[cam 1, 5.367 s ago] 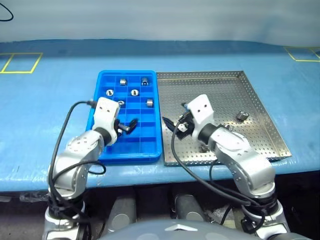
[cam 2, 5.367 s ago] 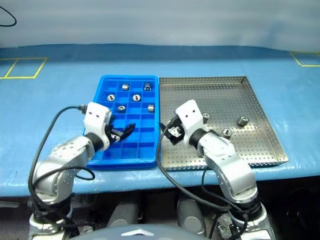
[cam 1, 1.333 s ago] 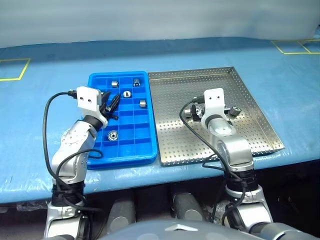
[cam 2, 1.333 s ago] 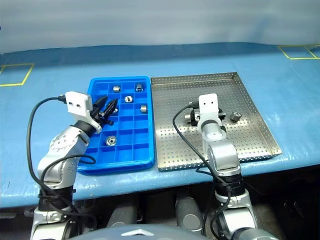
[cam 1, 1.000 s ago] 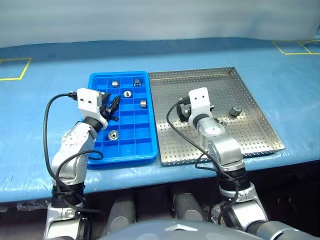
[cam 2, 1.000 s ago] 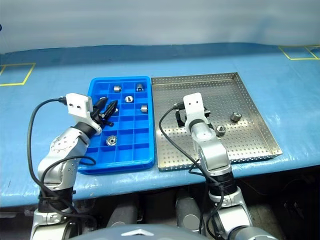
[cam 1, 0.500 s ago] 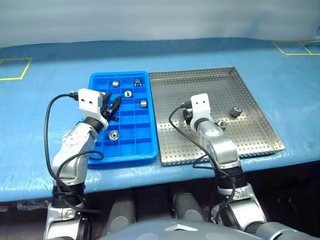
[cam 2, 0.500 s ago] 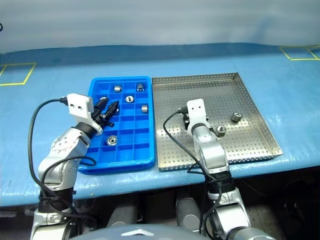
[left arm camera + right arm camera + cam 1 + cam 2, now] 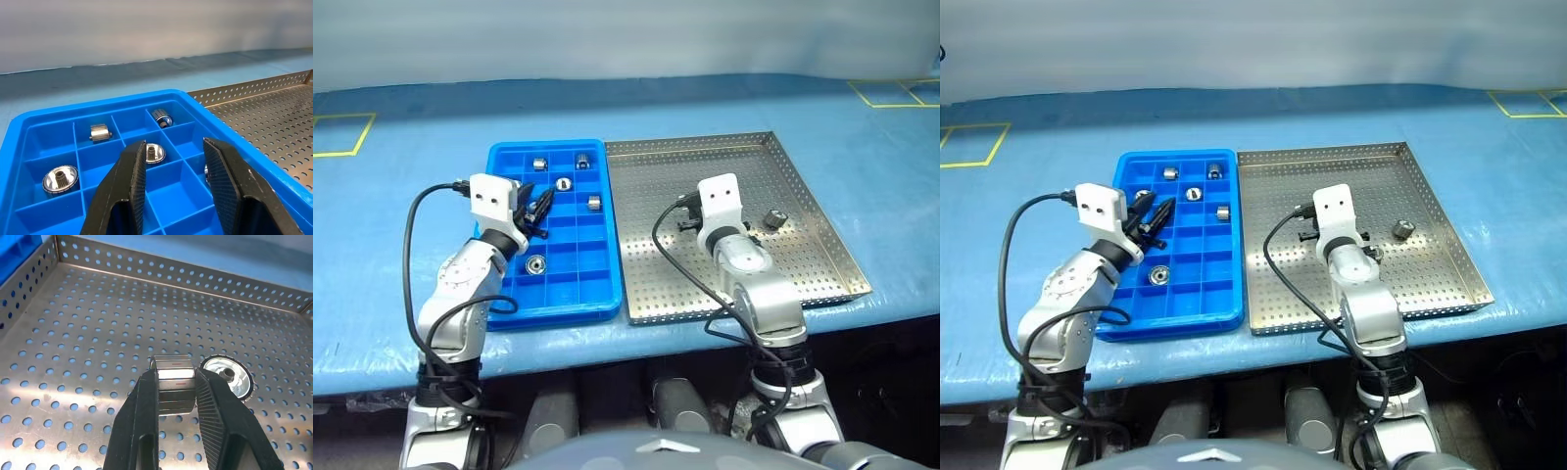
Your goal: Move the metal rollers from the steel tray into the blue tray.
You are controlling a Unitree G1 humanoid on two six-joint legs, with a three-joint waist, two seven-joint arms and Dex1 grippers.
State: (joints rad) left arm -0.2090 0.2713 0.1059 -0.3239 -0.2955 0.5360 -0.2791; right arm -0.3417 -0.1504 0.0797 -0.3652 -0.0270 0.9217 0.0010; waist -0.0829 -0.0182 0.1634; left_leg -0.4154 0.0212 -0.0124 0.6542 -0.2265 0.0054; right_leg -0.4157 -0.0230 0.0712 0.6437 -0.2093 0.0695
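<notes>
Right wrist view shows the right tool point(image 9: 177, 382) clamped on one roller point(image 9: 172, 377) above the steel tray point(image 9: 803, 264), another beside it and one farther right, while five sit in the blue tray point(image 9: 597, 294) under the parted, empty left tool point(image 9: 173, 161).

Blue-covered table point(image 9: 401, 215) w/ yellow tape squares point(image 9: 340, 134)

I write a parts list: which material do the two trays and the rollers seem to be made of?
Steel tray: apparently sheet metal, dull silver, punched with rows of holes.
Blue tray: probably moulded plastic, glossy uniform blue with thin grid walls.
Rollers, such as the roller clamped in the right tool: polished metal by their mirror-like shine.
</notes>
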